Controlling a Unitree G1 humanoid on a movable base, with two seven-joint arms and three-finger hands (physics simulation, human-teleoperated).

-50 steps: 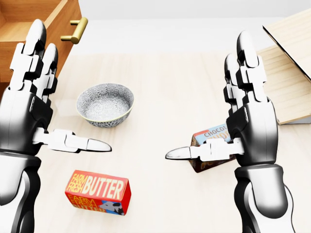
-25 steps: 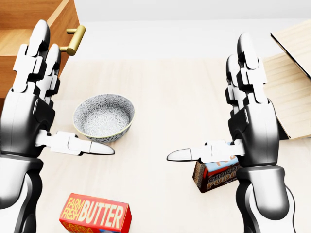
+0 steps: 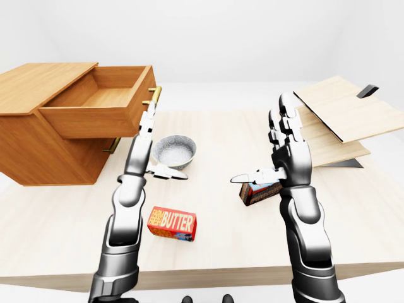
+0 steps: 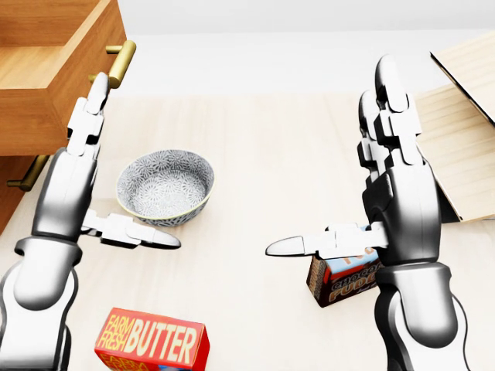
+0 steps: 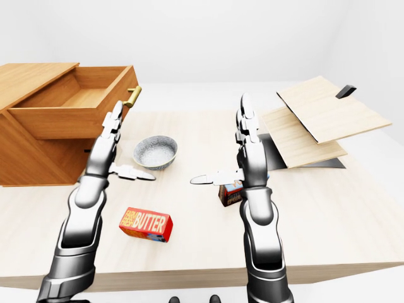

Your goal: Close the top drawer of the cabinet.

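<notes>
The wooden cabinet (image 3: 44, 145) stands at the left of the table. Its top drawer (image 3: 101, 104) is pulled out and shows empty inside, with a brass handle (image 4: 120, 63) on its front. My left hand (image 4: 116, 174) is open, fingers straight and pointing up. Its fingertips (image 4: 97, 86) are close to the drawer front, just under the handle; I cannot tell whether they touch. My right hand (image 4: 332, 166) is open and empty, held above the table at the right, far from the drawer.
A patterned bowl (image 4: 166, 185) sits right of my left hand. A red butter box (image 4: 151, 344) lies near the table's bottom edge. A pudding box (image 4: 344, 280) stands under my right thumb. Tilted wooden boards (image 3: 334, 117) lie at the right. A lower drawer handle (image 4: 27, 176) sticks out.
The camera moved closer a second ago, then held. My left hand has reached away from me toward the drawer front and turned edge-on. The right hand has hardly moved.
</notes>
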